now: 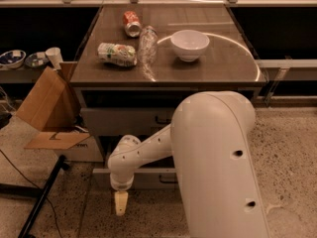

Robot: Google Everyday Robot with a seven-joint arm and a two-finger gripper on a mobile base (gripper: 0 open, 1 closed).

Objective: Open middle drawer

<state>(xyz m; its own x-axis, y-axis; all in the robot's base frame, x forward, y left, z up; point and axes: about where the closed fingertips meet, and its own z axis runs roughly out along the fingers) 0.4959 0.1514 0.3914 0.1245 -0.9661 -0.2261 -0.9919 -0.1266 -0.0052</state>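
Grey drawer fronts stack under the table. The taller top drawer front [124, 122] has a dark handle. Below it a wide low front [148, 179] with a small dark bar handle [168, 179] looks like the middle drawer; my arm hides much of it. It seems to stick out a little. No lower drawer shows. My gripper [120, 205] hangs pointing down near the floor, just in front of and below the left part of that low front, left of its handle and holding nothing that I can see.
On the table [223, 68] lie a white bowl [189, 44], a clear plastic bottle [147, 43], a red can [132, 23] and a crushed green-white can [117, 53]. An open cardboard box [47, 108] and a black stand leg [42, 197] are at the left. My arm's white body [218, 167] fills the foreground.
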